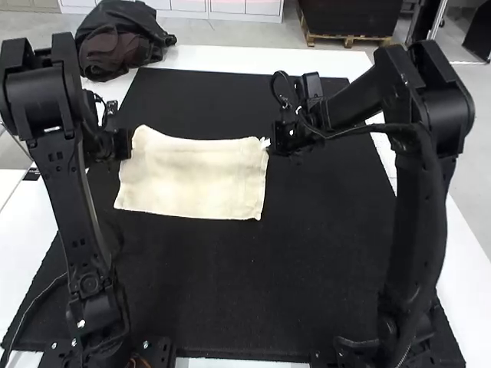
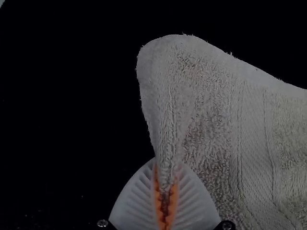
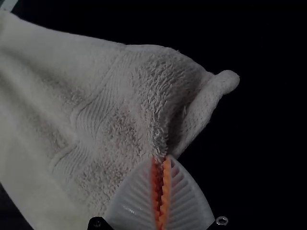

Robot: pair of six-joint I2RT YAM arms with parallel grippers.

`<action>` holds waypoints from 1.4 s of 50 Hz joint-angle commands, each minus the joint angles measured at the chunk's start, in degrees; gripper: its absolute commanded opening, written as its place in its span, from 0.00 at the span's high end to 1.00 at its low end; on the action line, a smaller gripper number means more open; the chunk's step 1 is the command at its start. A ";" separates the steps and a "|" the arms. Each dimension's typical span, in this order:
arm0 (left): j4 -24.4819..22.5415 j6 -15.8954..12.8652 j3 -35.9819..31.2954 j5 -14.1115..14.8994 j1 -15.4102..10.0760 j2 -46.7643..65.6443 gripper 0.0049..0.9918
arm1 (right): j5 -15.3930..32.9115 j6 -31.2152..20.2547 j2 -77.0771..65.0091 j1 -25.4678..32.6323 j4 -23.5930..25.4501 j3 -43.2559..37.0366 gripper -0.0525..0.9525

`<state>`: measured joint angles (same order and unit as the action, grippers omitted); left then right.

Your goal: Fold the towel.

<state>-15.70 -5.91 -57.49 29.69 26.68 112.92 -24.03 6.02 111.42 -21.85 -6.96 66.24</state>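
1 cream terry towel (image 1: pixel 192 180), spread on black rectangular mat (image 1: pixel 230 291).
Left gripper (image 1: pixel 129 146), right gripper (image 1: pixel 270 143): clenched on towel edges near 2 far corners; mat extends nearside.

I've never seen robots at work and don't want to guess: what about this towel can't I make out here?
- Underside and number of layers of the towel: high view, hidden by its top face.
- Bit pinched in the left hand: left wrist view, covered by the hand.
- Bit pinched in the right hand: right wrist view, likewise.
- Towel's far end: left wrist view, cut off by the edge.
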 commanded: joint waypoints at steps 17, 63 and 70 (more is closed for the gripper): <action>-0.47 -0.06 2.91 -1.04 2.77 -6.31 0.98 | 0.04 0.13 -5.51 2.42 0.11 -4.45 0.97; 10.61 -6.30 6.25 -0.51 4.52 -12.29 0.98 | -1.81 0.48 -10.61 1.02 1.25 -11.92 0.98; 12.98 -8.77 6.69 -0.51 5.67 -13.61 0.98 | -1.90 0.57 -11.75 0.58 2.22 -12.80 0.98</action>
<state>-2.76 -11.99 -50.76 32.01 29.61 101.41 -27.75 6.11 103.66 -21.54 -5.65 54.78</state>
